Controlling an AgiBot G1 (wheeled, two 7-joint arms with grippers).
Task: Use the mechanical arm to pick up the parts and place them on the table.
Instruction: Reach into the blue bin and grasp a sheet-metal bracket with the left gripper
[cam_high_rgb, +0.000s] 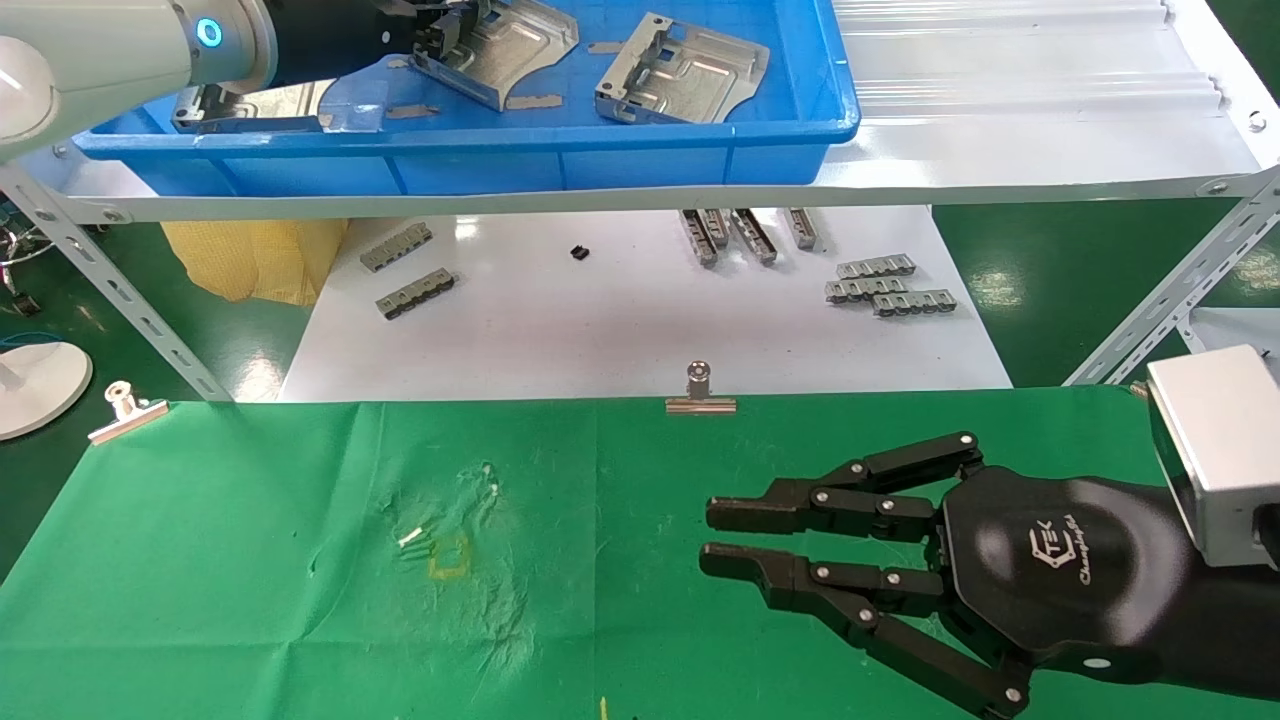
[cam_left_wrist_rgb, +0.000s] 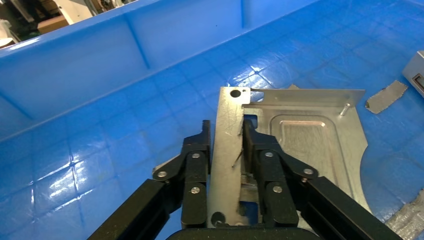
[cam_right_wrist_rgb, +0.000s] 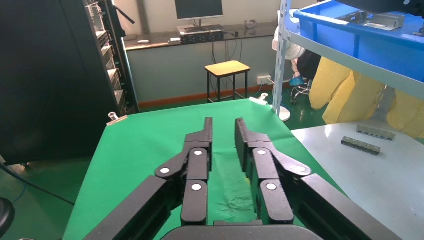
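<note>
My left gripper (cam_high_rgb: 440, 40) reaches into the blue bin and is shut on the upright folded edge of a silver-grey part (cam_high_rgb: 515, 45); in the left wrist view the gripper (cam_left_wrist_rgb: 227, 132) clamps that flange, and the part's ribbed plate (cam_left_wrist_rgb: 310, 145) lies on the bin floor. A second part (cam_high_rgb: 685, 72) lies in the bin to the right, and a third (cam_high_rgb: 215, 100) shows partly under my left arm. My right gripper (cam_high_rgb: 718, 538) hovers open and empty over the green table (cam_high_rgb: 250, 560), also seen in the right wrist view (cam_right_wrist_rgb: 223, 125).
The blue bin (cam_high_rgb: 500, 150) stands on a white metal shelf (cam_high_rgb: 1000, 130). Below it a white board (cam_high_rgb: 640, 330) holds several small grey toothed strips (cam_high_rgb: 890, 285). Silver binder clips (cam_high_rgb: 700, 392) fasten the cloth's far edge. A yellow mark (cam_high_rgb: 450, 555) is on the cloth.
</note>
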